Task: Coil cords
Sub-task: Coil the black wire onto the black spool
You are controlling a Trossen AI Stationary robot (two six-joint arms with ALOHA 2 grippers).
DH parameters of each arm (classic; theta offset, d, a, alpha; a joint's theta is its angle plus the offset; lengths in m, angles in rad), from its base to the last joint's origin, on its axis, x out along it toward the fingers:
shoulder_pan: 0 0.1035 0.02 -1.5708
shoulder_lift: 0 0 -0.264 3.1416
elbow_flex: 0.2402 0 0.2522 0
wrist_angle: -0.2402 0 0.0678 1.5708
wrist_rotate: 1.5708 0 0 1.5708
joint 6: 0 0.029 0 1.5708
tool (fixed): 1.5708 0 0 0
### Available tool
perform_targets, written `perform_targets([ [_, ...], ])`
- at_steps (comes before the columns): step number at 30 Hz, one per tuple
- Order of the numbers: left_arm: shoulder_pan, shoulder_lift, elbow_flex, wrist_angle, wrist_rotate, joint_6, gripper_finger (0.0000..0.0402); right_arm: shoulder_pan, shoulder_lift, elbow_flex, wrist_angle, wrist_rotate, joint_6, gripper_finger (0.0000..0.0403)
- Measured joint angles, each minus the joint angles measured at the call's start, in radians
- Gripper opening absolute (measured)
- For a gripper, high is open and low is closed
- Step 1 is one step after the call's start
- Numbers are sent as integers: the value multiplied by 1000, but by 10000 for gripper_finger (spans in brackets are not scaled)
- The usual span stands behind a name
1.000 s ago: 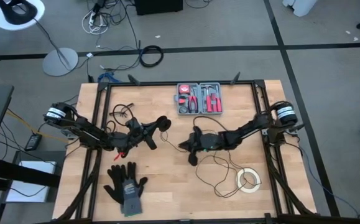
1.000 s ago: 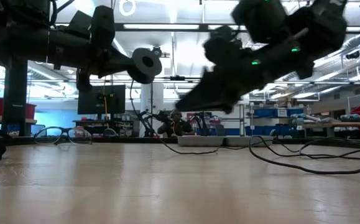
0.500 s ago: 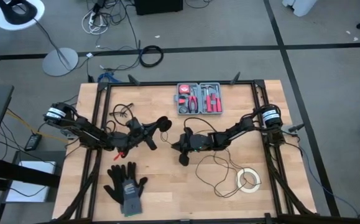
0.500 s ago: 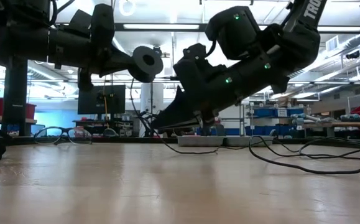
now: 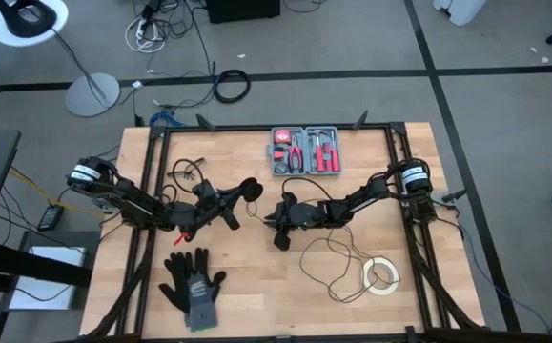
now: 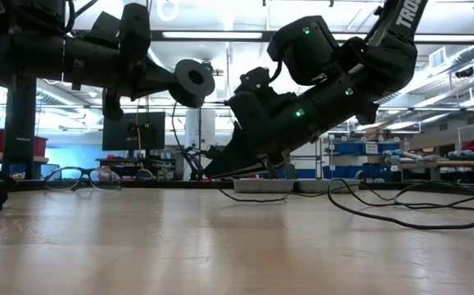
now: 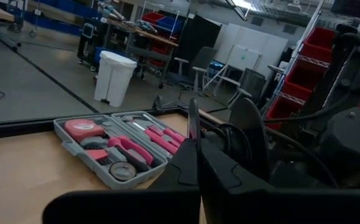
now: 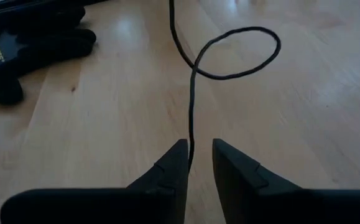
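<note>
the right gripper (image 8: pixel 194 163) hung low over the table (image 5: pixel 256 295), jaws slightly apart around the cord (image 8: pixel 235 53) (looped ahead); the left gripper (image 5: pixel 250 188) was shut on its disc end.

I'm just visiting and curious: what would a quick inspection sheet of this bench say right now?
Surface: wooden table, inside a black frame.
Job's things: thin black cord loops over the wood; its puck is up at the left gripper.
Clutter: tool case at the far edge, gloves near the front, tape roll at front right.
Grippers: left shut, raised mid-table; right gripper slightly open, low, the cord running between its fingers.
Cables: thicker coiled cable on the floor.
Surroundings: lamp base on the floor; shelving behind.
</note>
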Motion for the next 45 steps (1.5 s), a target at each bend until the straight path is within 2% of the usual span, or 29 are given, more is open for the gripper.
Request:
perform_targets([
  [6,0,0,0,18,0,0,0,0,0,0,0,0,2,66],
  [16,0,0,0,32,0,0,0,0,0,0,-2,-2,7,8],
  [24,0,0,0,31,19,0,0,-2,-17,0,-55,29,29,2],
  [29,-1,0,0,14,19,0,0,-2,-94,0,-208,65,40,1],
  [37,-1,0,0,-10,19,0,0,-1,-285,0,-475,165,32,1],
  [45,-1,0,1,-72,19,-7,0,-3,-465,0,-528,233,-54,0],
])
